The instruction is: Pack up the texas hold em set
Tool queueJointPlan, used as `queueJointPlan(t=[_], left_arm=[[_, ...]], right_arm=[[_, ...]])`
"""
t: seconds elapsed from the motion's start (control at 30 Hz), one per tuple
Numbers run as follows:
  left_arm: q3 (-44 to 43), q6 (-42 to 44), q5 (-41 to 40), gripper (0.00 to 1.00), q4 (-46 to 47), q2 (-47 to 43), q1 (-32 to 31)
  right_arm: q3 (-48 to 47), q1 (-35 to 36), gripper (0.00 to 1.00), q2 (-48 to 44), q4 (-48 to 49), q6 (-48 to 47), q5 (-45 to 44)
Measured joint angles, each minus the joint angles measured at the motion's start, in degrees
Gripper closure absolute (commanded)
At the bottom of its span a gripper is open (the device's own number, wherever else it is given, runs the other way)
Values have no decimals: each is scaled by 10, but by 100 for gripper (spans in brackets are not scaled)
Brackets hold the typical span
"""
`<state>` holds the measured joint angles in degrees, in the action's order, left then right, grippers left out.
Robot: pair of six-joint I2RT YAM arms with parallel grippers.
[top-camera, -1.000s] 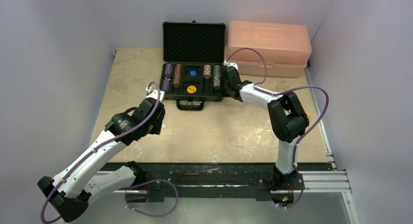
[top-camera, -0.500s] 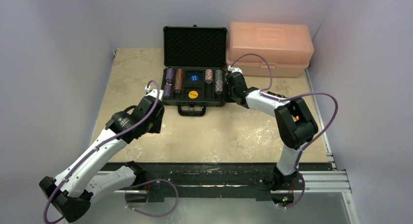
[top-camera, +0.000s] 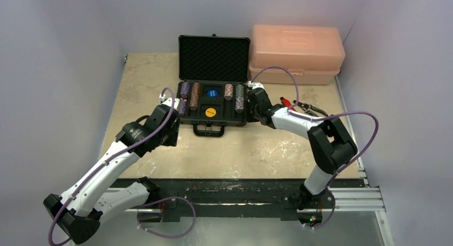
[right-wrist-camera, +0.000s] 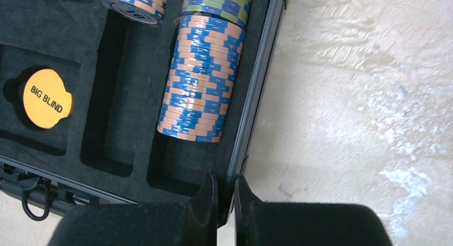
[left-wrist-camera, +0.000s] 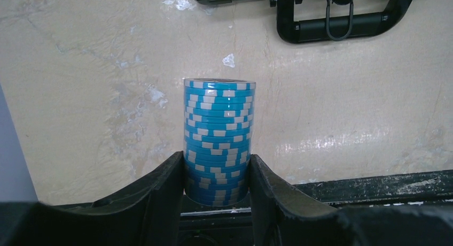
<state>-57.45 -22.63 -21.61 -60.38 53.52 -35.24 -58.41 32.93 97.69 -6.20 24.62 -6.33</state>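
Jaws on the left gripper squeeze a tall stack of light blue and white poker chips. That arm is bent and reaches toward the front left corner of the open black poker case on the tan table. Jaws on the right gripper are almost together, pinching the case's thin right wall. Its arm stretches low across the table. Inside the case lie a blue and peach chip stack and a yellow BIG BLIND button.

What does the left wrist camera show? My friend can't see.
A tall stack of light blue and white poker chips stands clamped between the left gripper's black fingers, against a beige table. A black case's carry handle shows at the top.
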Motion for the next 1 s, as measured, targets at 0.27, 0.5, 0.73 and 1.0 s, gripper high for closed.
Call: queueJointPlan(t=[0.27,0.5,0.73,1.0], left_arm=[[0,2,23,100,7,0,0],[0,-9,74,100,32,12,0],[-6,-39,115,100,97,90,-29],[-67,-86,141,100,173,235,-81]], right_arm=[[42,36,100,-37,-1,22,-2],[84,52,100,-72,12,42,-2],[132,77,100,-124,1,62,-1],[167,106,100,-160,2,91,-5]])
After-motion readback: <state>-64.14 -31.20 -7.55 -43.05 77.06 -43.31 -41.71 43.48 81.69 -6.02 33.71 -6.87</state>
